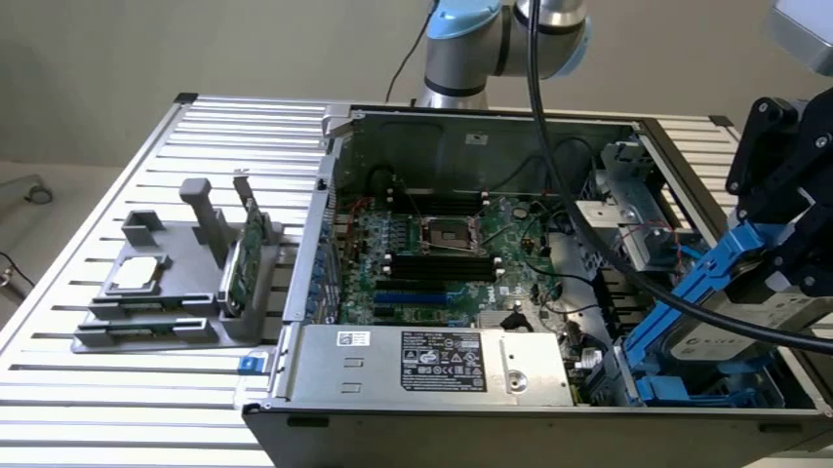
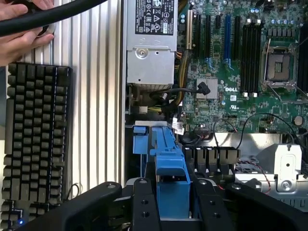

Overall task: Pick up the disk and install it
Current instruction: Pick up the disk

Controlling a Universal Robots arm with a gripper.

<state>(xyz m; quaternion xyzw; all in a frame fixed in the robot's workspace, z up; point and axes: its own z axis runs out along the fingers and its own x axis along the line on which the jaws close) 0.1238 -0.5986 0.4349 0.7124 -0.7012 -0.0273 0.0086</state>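
gripper (image 1: 785,255) clamped on the disk (image 1: 733,336), fingers (image 2: 144,204) on both sides of its blue carrier. Disk hangs tilted over the case's (image 1: 521,434) drive-bay corner. Thick black cable (image 1: 535,97) crosses the case right in front of the disk. In the case: motherboard (image 1: 443,253), power supply (image 1: 430,361), blue brackets (image 1: 664,390) under the disk. Outside the case: grey holder (image 1: 156,292), keyboard (image 2: 33,139), a person's hand (image 2: 19,33).
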